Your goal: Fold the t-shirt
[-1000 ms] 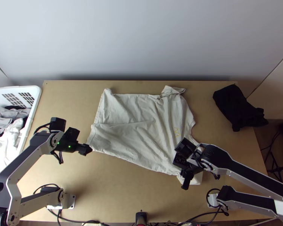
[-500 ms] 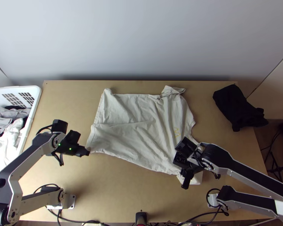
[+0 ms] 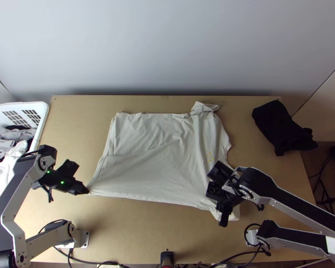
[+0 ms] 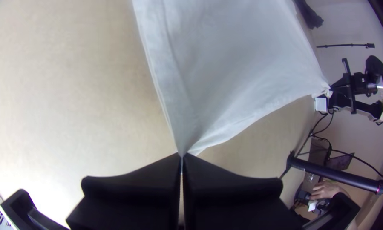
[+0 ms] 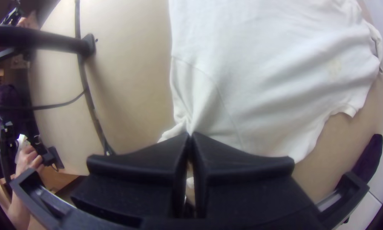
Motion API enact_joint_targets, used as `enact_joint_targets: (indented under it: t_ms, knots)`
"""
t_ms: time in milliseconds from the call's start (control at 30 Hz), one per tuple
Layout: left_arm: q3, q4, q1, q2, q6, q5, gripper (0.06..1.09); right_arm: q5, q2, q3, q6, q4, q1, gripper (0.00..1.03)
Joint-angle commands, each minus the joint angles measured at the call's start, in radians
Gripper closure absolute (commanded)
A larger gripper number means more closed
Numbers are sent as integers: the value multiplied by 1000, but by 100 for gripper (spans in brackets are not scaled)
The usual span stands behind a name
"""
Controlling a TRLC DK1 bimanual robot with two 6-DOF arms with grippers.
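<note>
The white t-shirt lies spread on the table, its near edge pulled out between the two grippers. At its near left corner is my left gripper, closed on the cloth. In the left wrist view the left gripper pinches the tip of the t-shirt, with creases fanning from it. My right gripper holds the near right part. The right wrist view has the right gripper shut on gathered fabric of the t-shirt, beside a seam.
A white basket with clothes stands at the left edge. Dark folded cloth lies at the far right of the table. Cables and a black post are at the near edge. A person's hand is beyond the table in the left wrist view.
My left gripper has moved left and toward the near edge, drawing the shirt's corner along and smoothing the wrinkles on that side. The right gripper has barely shifted.
</note>
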Motion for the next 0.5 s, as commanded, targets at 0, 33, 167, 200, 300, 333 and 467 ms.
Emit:
enact_joint_targets:
  t_ms: [0, 33, 167, 200, 300, 333, 467]
  knots:
    - [-1, -209, 81, -16, 144, -11, 105, -26, 15, -38, -34, -109, 58, 100]
    - [-15, -214, 81, -29, 149, -20, 105, -26, 12, -50, -31, -113, 76, 100]
    - [-41, -221, 89, -33, 175, -63, 105, -37, 1, -75, -13, -108, 133, 100]
    - [-42, -221, 91, -32, 181, -66, 105, -43, 1, -78, -10, -102, 144, 100]
    - [-42, -220, 78, -32, 185, -66, 105, -45, 0, -86, 1, -70, 164, 100]
    - [-44, -218, 69, -30, 184, -65, 105, -48, 1, -86, 1, -59, 168, 100]
    - [-52, -208, 25, -32, 167, -57, 80, -51, 6, -81, 9, -36, 170, 93]
